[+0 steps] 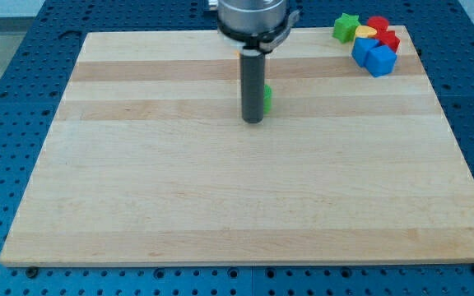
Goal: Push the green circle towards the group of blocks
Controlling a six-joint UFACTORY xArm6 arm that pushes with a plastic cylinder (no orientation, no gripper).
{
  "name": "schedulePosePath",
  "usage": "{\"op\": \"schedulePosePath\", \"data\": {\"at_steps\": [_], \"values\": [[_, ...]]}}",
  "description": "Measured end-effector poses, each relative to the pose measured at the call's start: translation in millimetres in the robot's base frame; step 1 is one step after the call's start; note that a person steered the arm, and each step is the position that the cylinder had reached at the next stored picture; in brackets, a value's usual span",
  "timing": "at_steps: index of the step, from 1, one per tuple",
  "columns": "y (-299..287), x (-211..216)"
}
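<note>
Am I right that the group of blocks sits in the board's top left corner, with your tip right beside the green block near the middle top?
Not quite: the camera view shows the group of blocks in the board's top right corner. The rest holds: my tip is right beside the green block, which the rod mostly hides.

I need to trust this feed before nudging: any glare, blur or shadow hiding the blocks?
Camera view: even light, no glare on the board; sharp overall; my tip casts little shadow but covers most of the green circle; the corner group of blocks is clear.
</note>
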State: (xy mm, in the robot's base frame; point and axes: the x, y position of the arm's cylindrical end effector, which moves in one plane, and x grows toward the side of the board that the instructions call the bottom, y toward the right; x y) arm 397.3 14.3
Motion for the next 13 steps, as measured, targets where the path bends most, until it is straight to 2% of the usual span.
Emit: {"op": "schedulePosePath", "data": {"at_steps": [1,3,4,5,7,9,10,11,12,13], "values": [[11,-11],[-21,-4],[0,-37],[45,-72],[48,-81],[88,-128],[77,-127],[47,-100],[59,-82],[102,-82]]}}
